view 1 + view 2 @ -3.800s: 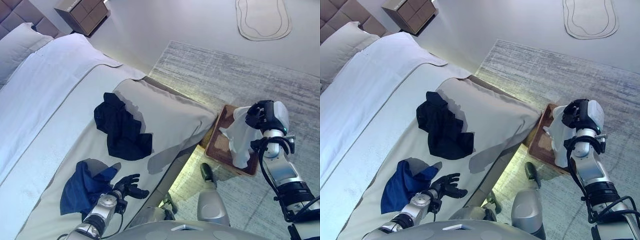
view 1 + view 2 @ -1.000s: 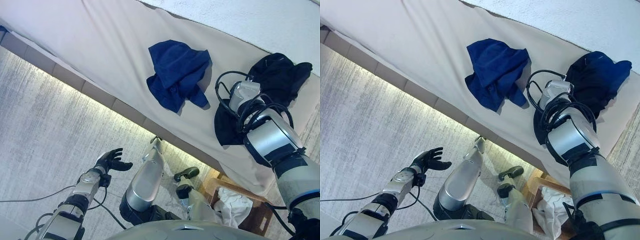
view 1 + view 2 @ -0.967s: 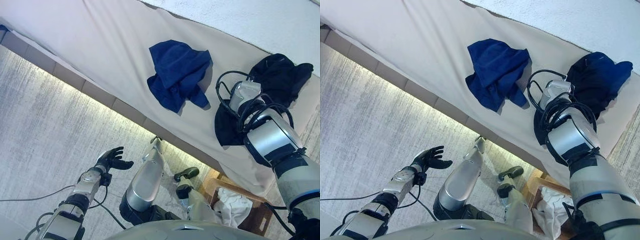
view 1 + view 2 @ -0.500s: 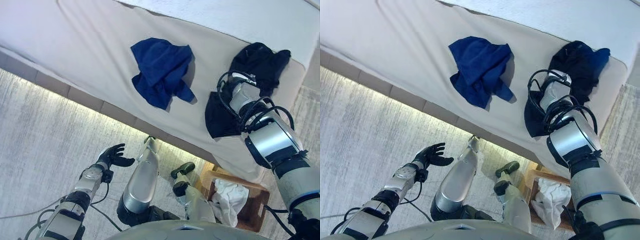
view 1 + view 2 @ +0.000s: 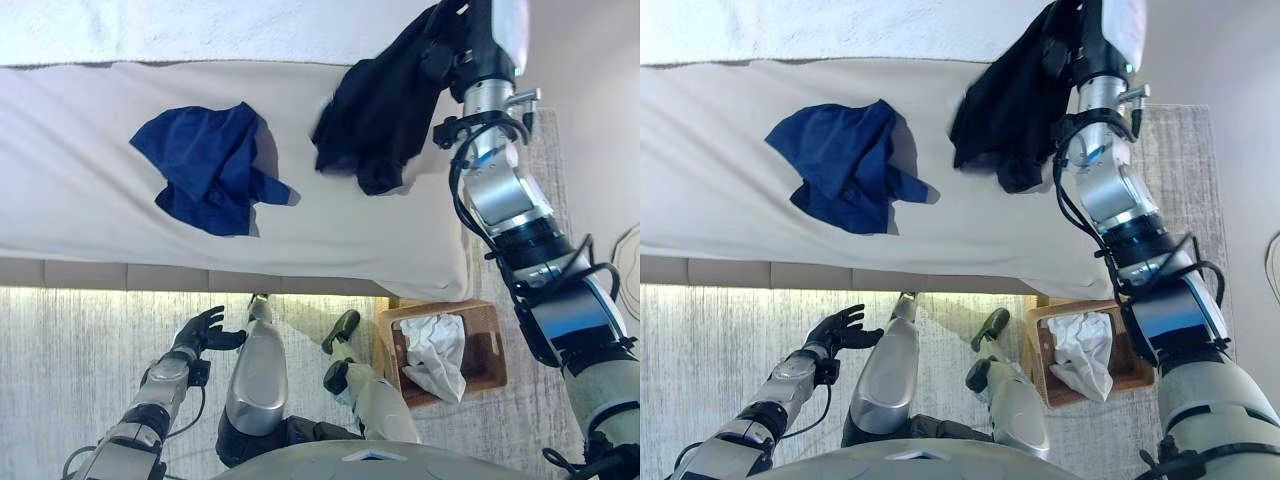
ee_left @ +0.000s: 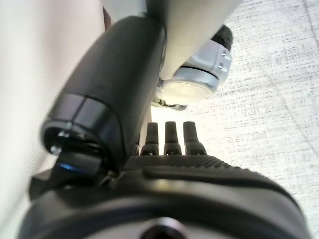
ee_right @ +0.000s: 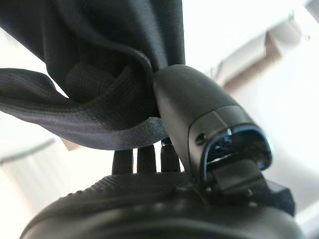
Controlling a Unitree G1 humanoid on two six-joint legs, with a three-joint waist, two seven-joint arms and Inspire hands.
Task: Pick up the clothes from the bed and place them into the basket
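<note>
My right hand point(image 5: 450, 45) is raised over the bed's right end, shut on a black garment point(image 5: 375, 110) that hangs from it above the beige cover. In the right wrist view the black cloth point(image 7: 84, 94) is pinched between the thumb and the fingers. A blue garment point(image 5: 205, 165) lies crumpled on the bed point(image 5: 80, 210) to the left. The wicker basket point(image 5: 485, 345) stands on the floor below the bed's corner with a white cloth point(image 5: 435, 355) in it. My left hand point(image 5: 200, 330) hovers low over the rug, open and holding nothing.
A white sheet point(image 5: 200, 30) covers the far part of the bed. A grey rug point(image 5: 90, 370) runs along the bed's near side and under the basket. Pale bare floor point(image 5: 600, 150) lies right of the bed.
My right hand has closed on the black garment and lifted it off the bed. The camera has swung, so the bed now lies level across the view.
</note>
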